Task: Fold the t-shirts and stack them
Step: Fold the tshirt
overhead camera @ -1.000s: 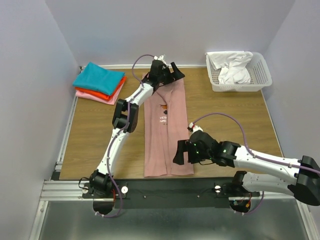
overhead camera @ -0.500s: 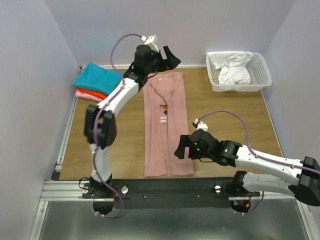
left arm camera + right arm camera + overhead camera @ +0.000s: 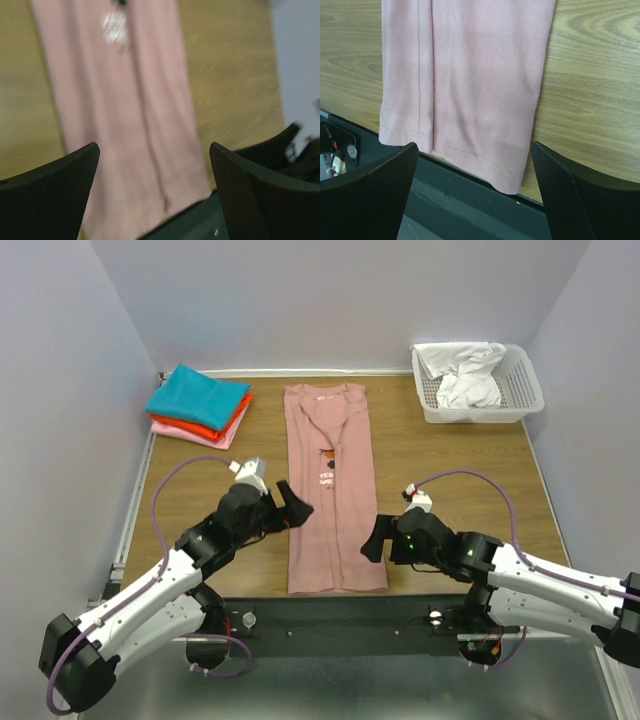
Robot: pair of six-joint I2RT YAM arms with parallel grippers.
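Dusty-pink t-shirt (image 3: 328, 490) laid lengthwise on the wooden surface (image 3: 450, 470)
The left gripper (image 3: 298, 508) and right gripper (image 3: 372, 538) are held open and empty at either side of its near half; folded t-shirts (image 3: 198, 403) are stacked at the far left corner.

A white mesh basket (image 3: 480, 414) sits at the upper right on a wooden table (image 3: 450, 445), near the grey back wall (image 3: 330, 300).

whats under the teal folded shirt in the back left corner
Under the teal folded t-shirt lies an orange-red folded t-shirt, and beneath that a pink t-shirt. Only their near edges show; the rest is covered, so anything else below cannot be seen.
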